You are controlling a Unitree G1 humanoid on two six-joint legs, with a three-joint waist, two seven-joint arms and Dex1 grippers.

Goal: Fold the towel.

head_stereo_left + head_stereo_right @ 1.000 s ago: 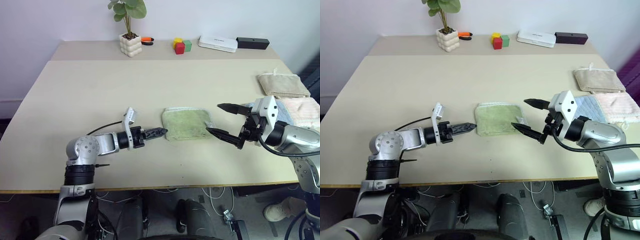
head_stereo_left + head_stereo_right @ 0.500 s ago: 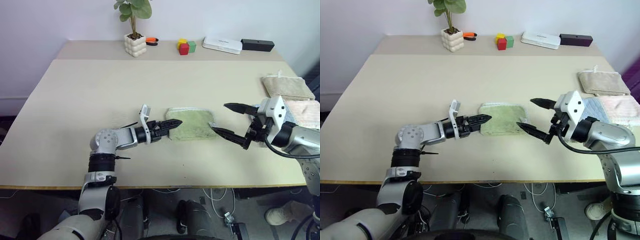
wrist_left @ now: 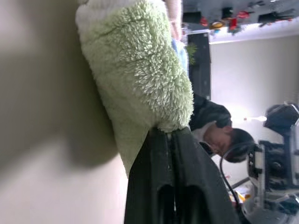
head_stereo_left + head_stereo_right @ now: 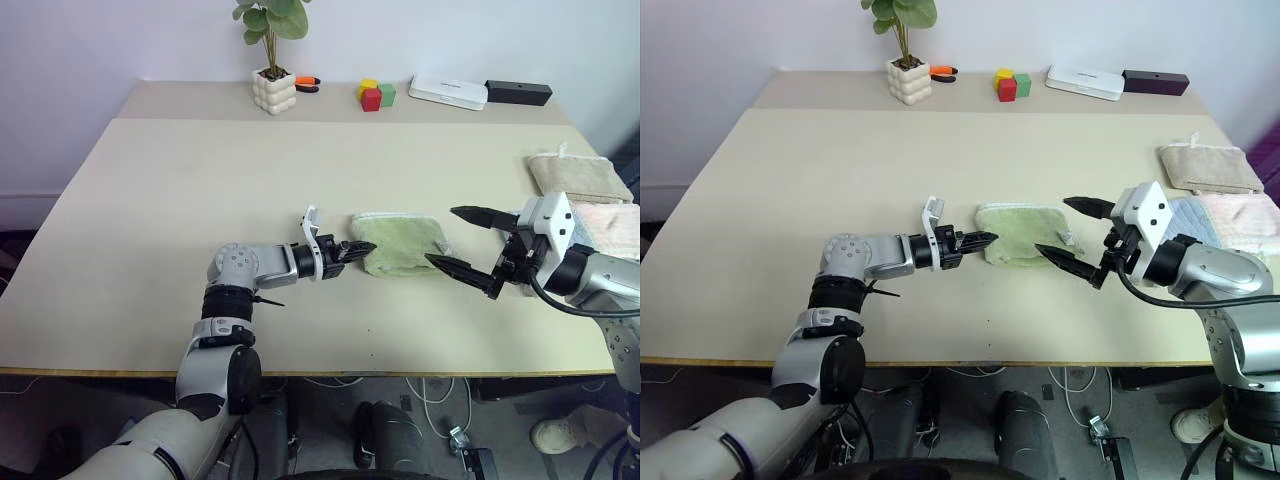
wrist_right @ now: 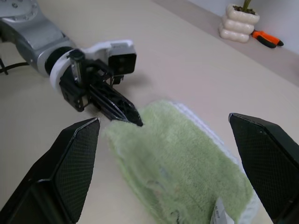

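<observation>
The light green towel lies folded on the table's middle, with whitish edging along its far side. My left gripper lies low over the table, pointing right, and is shut on the towel's left edge. In the left wrist view the pile of the towel bulges over the closed fingertips. My right gripper hovers wide open just off the towel's right edge, nothing between its fingers. The right wrist view looks down on the towel and on the left gripper at its corner.
Folded beige, pink and light blue towels lie at the right edge. Along the back stand a potted plant, coloured blocks, a white box and a black box. A person sits to the right of the table.
My left gripper slid right to the towel's left edge and shut on it, nudging that edge a little to the right. The right gripper stayed put, open.
</observation>
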